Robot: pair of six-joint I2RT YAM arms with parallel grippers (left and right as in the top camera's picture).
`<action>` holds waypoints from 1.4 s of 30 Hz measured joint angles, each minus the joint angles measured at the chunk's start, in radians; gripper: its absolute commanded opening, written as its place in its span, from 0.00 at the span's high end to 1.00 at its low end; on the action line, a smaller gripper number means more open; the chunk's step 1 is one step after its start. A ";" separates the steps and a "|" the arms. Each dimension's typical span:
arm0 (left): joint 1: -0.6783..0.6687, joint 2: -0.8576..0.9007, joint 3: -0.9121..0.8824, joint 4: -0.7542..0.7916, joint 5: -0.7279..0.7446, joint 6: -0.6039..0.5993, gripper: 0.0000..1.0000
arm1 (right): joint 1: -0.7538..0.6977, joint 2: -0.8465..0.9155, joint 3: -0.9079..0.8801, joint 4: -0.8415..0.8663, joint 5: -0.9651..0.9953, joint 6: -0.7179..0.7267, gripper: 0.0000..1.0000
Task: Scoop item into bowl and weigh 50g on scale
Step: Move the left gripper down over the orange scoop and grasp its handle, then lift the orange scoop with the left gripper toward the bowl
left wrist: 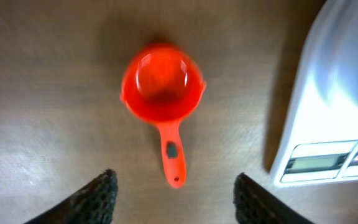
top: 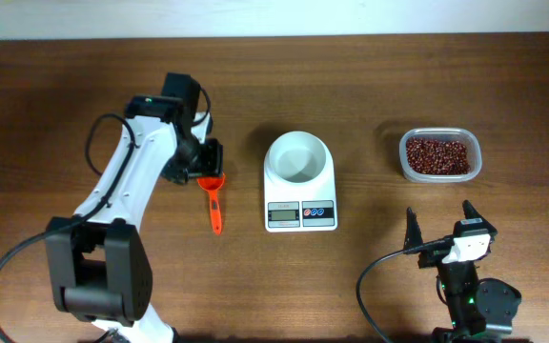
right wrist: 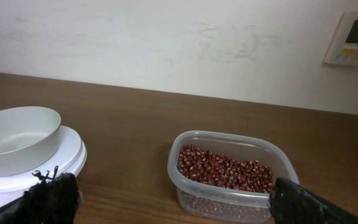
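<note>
Two hazards stand out from my station, both tied to the tool and the route it must travel. The left gripper (left wrist: 174, 198) hangs over the orange plastic scoop (left wrist: 161, 90) with its jaws parted and nothing between them; the scoop lies flat on the brown wooden table (top: 84, 76), cup away from the arm and thin handle pointing back between the fingers (left wrist: 98, 198). I judge that handle a poor target: it is slim and low, so a close that lands off-centre could pivot the scoop or pinch it crooked. The round white bowl (top: 298, 157) sits empty on the white square digital scale (top: 300, 195), just beside the scoop. The small dark reddish-brown beans (top: 437, 155) all rest in the clear rounded-rectangle plastic tub (top: 439, 176), on the far side of the scale and well apart from the tool. Carrying the scoop across therefore means passing over or near the bowl, and any brush could shift it or upset the reading; I cannot read the display. Beans dropped on the platform rather than in the bowl would also falsify the weight. The right gripper (top: 438, 214) waits near the tub, jaws wide and empty; unsteadied, the light tub may slide under the scoop.
</note>
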State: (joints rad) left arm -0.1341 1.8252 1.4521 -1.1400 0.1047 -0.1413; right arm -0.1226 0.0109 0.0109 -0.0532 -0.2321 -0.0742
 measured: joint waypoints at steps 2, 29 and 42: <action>-0.005 0.000 -0.037 0.003 0.000 -0.014 0.01 | 0.000 0.000 0.000 0.000 0.000 0.000 0.01; -0.021 0.000 -0.351 0.423 -0.035 -0.016 0.56 | 0.000 0.000 0.000 0.000 0.000 0.000 0.01; -0.021 0.000 -0.363 0.476 -0.077 -0.036 0.62 | 0.000 0.000 0.000 0.000 0.000 0.000 0.01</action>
State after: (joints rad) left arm -0.1551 1.8252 1.0889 -0.6643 0.0273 -0.1772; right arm -0.1226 0.0113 0.0109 -0.0528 -0.2321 -0.0742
